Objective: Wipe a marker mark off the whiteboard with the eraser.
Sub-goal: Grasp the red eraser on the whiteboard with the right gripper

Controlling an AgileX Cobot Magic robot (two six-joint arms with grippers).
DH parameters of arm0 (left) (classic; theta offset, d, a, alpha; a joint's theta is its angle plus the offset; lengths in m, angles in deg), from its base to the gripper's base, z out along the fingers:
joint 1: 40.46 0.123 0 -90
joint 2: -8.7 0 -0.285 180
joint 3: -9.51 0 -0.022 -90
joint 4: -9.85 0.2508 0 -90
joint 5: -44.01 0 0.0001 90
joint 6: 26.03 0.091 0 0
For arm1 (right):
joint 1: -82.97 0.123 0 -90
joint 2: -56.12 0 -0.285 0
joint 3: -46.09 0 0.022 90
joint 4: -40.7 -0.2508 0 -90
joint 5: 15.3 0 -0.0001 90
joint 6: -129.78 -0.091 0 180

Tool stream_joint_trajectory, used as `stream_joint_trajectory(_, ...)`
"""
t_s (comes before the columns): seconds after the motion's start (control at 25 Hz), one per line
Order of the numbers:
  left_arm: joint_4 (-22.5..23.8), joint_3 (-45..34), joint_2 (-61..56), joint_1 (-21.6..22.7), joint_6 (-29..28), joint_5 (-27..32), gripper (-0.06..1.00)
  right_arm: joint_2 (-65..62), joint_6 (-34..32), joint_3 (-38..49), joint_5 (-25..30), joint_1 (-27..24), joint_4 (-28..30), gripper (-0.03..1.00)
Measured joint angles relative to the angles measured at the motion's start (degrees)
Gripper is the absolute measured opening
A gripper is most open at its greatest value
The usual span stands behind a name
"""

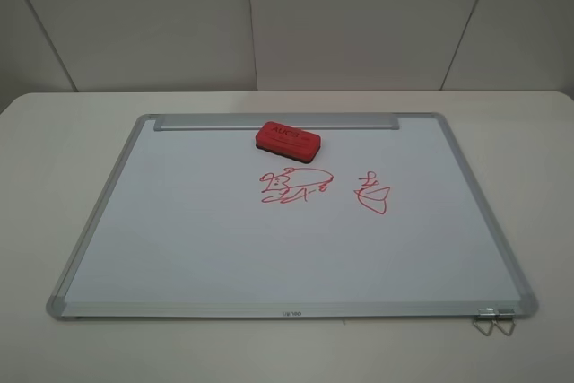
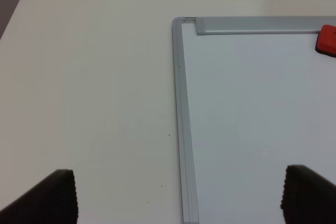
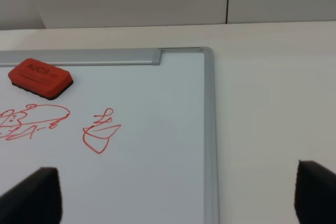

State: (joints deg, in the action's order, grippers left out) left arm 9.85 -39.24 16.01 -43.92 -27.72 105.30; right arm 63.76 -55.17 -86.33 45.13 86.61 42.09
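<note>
The whiteboard (image 1: 179, 221) lies flat on the table, its silver strip (image 1: 206, 122) along the far edge. The red eraser (image 1: 287, 142) with its black felt base rests on the board just in front of that strip; it also shows as the eraser (image 3: 40, 78) and, cut off at the frame edge, the eraser (image 2: 326, 40). The marker mark (image 1: 291, 187), a wide red scribble, sits just in front of the eraser; the marker mark (image 3: 31, 121) shows too. Neither gripper appears in the high view. My left gripper (image 2: 178, 195) is open over the board's left frame. My right gripper (image 3: 176, 195) is open near the board's right frame.
A smaller red scribble (image 1: 371, 195) with a pointed loop lies right of the marker mark. A metal clip (image 1: 495, 320) hangs at the board's near right corner. The white table (image 1: 54, 141) surrounds the board, with a pale panelled wall behind.
</note>
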Motion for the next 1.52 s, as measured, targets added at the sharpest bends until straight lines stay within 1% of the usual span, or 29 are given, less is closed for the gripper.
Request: stream_joint_trajectory(1.52,0.0,0.0,0.0,0.1,0.0,0.0,0.77,0.0,0.0,0.0,0.0,0.0,0.0,0.79)
